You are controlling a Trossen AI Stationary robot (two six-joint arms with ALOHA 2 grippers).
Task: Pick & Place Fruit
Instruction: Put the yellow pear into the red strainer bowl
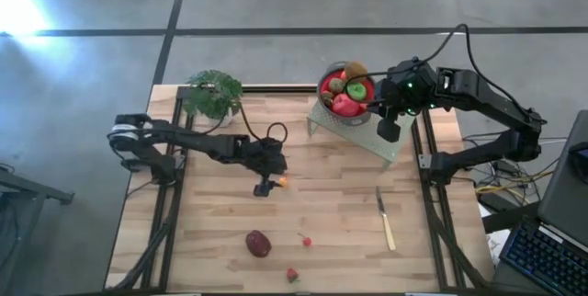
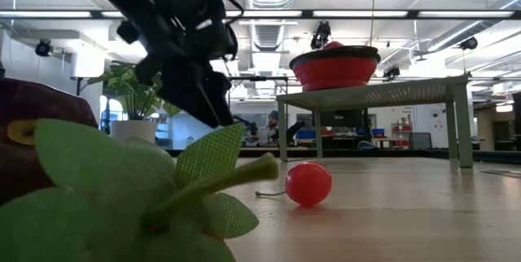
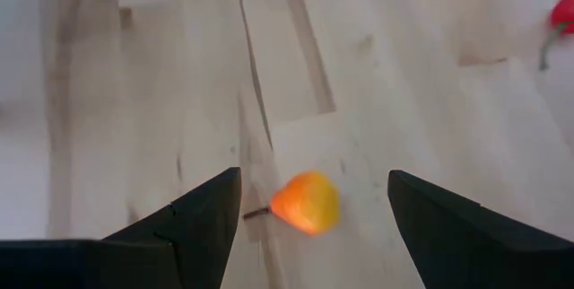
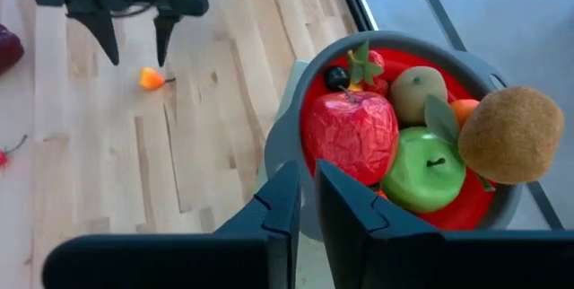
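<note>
A small orange fruit point(image 3: 305, 202) lies on the wooden table point(image 1: 340, 241), near its middle. My left gripper point(image 3: 314, 174) slants down over it, open; its fingers stand on either side of the fruit with gaps. A red bowl point(image 4: 314, 83) with a grey rim sits on a small raised stand point(image 1: 390, 144) at the far right and holds a red apple point(image 4: 352, 135), a green apple point(image 4: 421, 170), a kiwi point(image 4: 513, 135) and other pieces. My right gripper point(image 4: 307, 168) hangs shut above the stand beside the bowl, with nothing between its fingers.
A maroon plum point(image 1: 258, 243), a cherry point(image 1: 306, 240) and a strawberry point(image 1: 292, 276) lie near the front edge. A pale-handled knife point(image 1: 385, 218) lies at the right. A potted plant point(image 1: 213, 94) stands at the far left corner.
</note>
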